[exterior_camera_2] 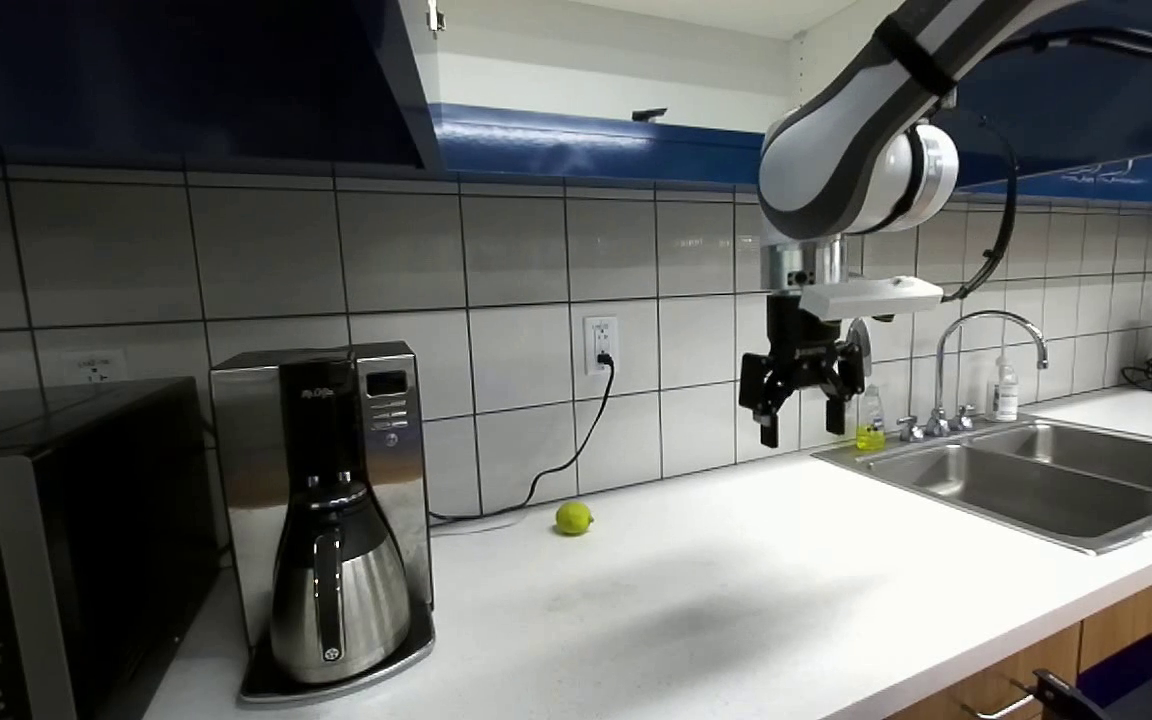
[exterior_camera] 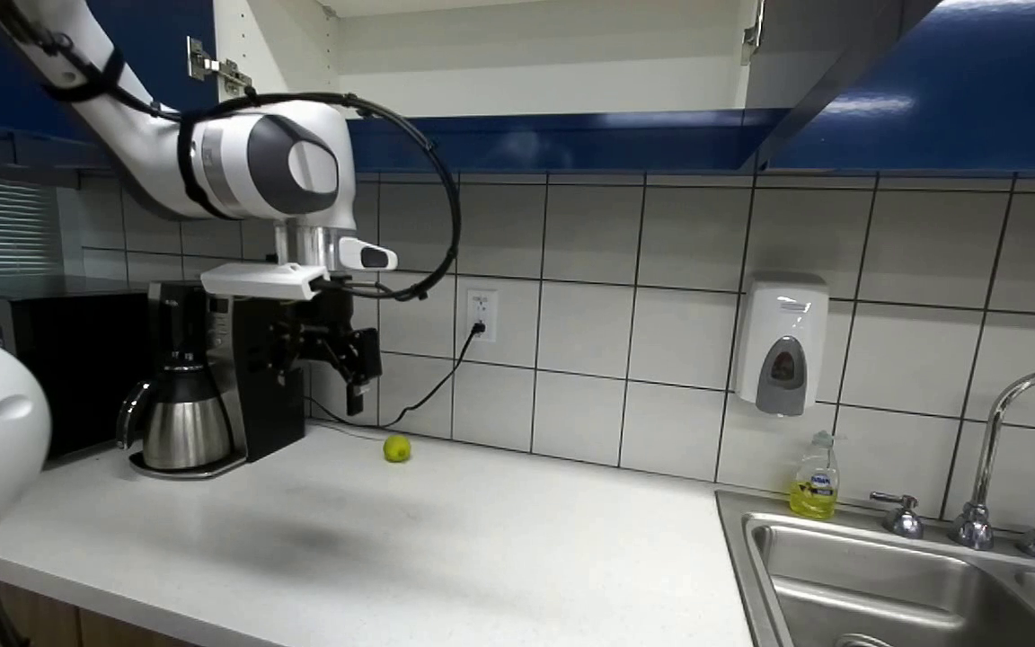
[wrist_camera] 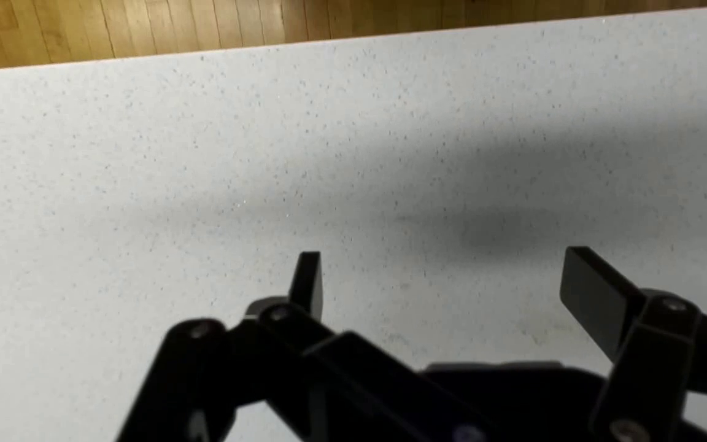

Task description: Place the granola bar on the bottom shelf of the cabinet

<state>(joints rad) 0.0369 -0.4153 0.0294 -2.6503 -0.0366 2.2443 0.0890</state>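
The cabinet (exterior_camera: 535, 72) stands open on the wall, with a white interior and blue doors, in both exterior views. Its blue lower band (exterior_camera_2: 596, 145) hides the top of the bottom shelf. A small dark flat thing (exterior_camera_2: 649, 115) shows just above that band. It may be the granola bar on the bottom shelf, but is too small to be sure. No bar shows in the wrist view. My gripper (exterior_camera_2: 802, 425) is open and empty, pointing down over the counter, below the cabinet. The wrist view shows its fingers (wrist_camera: 444, 250) wide apart with only counter between them.
A yellow-green ball-like fruit (exterior_camera_2: 573, 518) lies on the white counter (exterior_camera: 446, 557) near the wall. A coffee maker (exterior_camera_2: 396, 500) and microwave (exterior_camera_2: 126, 520) stand at one end. A sink (exterior_camera: 877, 575), faucet (exterior_camera: 1003, 413) and soap bottle (exterior_camera: 814, 485) are at the other.
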